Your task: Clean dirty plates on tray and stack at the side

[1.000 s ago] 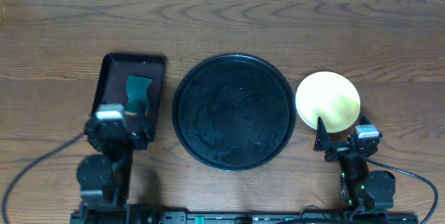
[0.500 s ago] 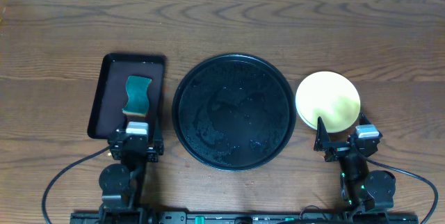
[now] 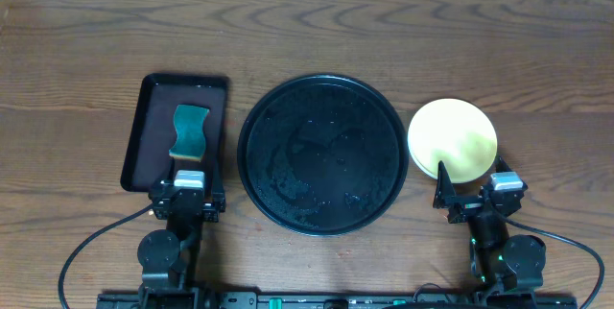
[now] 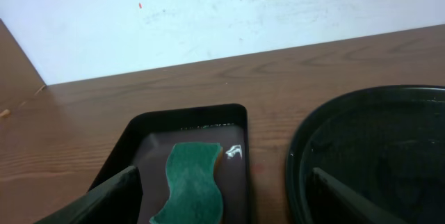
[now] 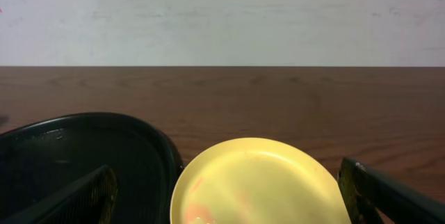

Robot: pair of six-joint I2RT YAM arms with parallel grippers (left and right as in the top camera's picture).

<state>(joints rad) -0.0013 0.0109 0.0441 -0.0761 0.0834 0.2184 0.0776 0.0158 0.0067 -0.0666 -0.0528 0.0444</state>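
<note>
Table: plates outside left-wrist view

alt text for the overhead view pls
A wide round black tray sits in the middle with no plates on it. A yellow plate lies to its right, a green sponge in a small dark tray to its left.

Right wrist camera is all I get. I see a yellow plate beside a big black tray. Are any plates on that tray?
Observer: No. From overhead the whole tray holds no plates, and its surface looks wet.
Operator: What's on its other side?
Observer: A smaller dark rectangular tray with a green sponge lying in it.
Operator: Where's the other arm?
Observer: The left gripper sits at that rectangular tray's near end, with its jaws open and empty.
</note>
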